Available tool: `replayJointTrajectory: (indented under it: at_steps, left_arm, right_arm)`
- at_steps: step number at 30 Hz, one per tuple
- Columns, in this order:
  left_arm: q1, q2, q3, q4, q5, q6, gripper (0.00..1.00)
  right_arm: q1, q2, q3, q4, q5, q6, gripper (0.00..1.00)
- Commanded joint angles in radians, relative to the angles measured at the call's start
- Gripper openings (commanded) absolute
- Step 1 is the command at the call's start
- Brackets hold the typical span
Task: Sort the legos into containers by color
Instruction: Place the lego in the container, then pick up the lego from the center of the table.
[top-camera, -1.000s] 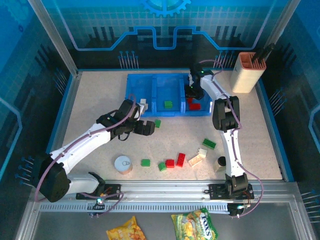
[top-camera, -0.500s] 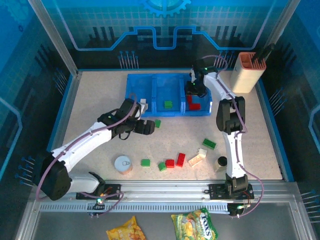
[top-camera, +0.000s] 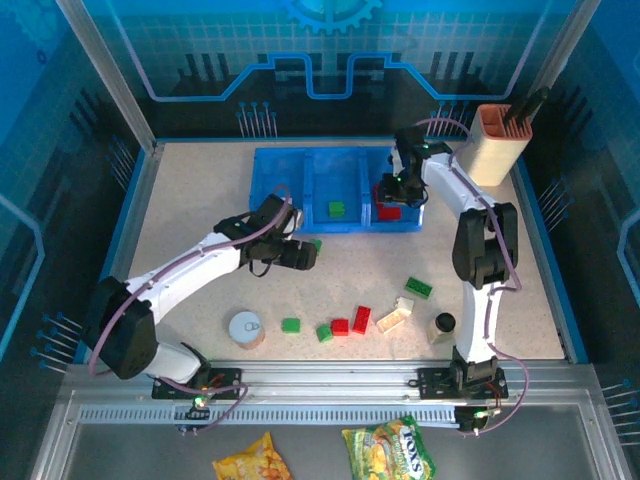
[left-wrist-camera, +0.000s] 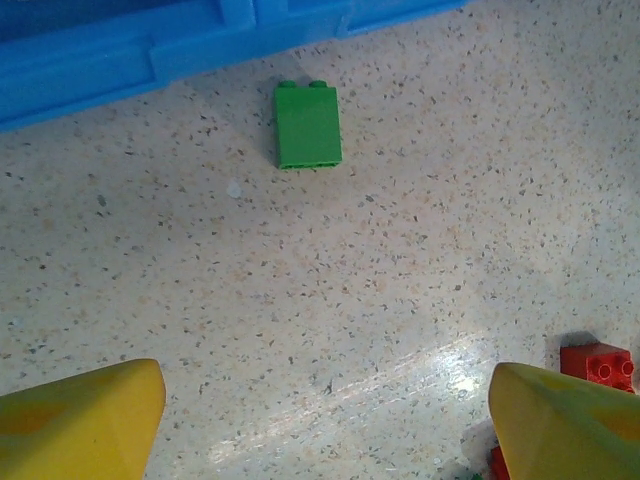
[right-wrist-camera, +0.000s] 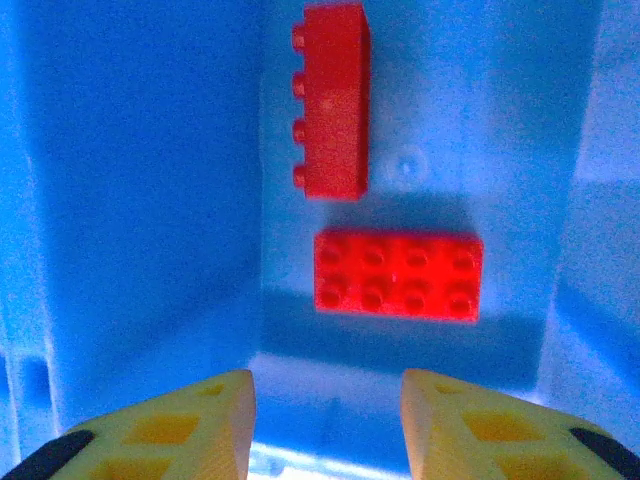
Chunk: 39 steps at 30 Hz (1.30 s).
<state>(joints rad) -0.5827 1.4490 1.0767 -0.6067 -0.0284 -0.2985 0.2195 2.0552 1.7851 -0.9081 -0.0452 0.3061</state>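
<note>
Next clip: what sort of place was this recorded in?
Probably a purpose-built robot work cell, not a home: a speckled table fenced by aluminium posts and blue printed panels, with left arm and right arm bolted to a rail at its near edge.

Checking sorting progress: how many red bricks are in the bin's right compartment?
2: a narrow red brick on its side, a wide one studs-up beside it. Others may be out of frame.
</note>
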Motion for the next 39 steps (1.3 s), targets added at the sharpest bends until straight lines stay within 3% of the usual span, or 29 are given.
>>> replayJointTrajectory:
  at_steps: [1,9,20,27,39]
  left_arm:
    - [-0.015,0.032,0.033,-0.031,0.008,-0.035,0.83]
    - [-0.044,0.154,0.099,-0.044,-0.053,-0.072,0.77]
    - [-0.075,0.366,0.266,-0.054,-0.176,-0.081,0.72]
    - [-0.076,0.419,0.280,0.045,-0.252,-0.069,0.71]
    - [-0.079,0.429,0.160,0.303,-0.311,-0.046,0.62]
  right_arm:
    - [-0.003,-0.090,-0.089,0.012,-0.006,0.003,0.44]
    - [-0.004,-0.220,-0.288,0.047,0.020,0.011,0.44]
    - [-0.028,-0.308,-0.347,0.026,0.054,0.001,0.44]
    - [-0.037,-0.336,-0.357,0.018,0.052,-0.001,0.44]
    - [-0.038,-0.350,-0.353,0.008,0.047,0.002,0.43]
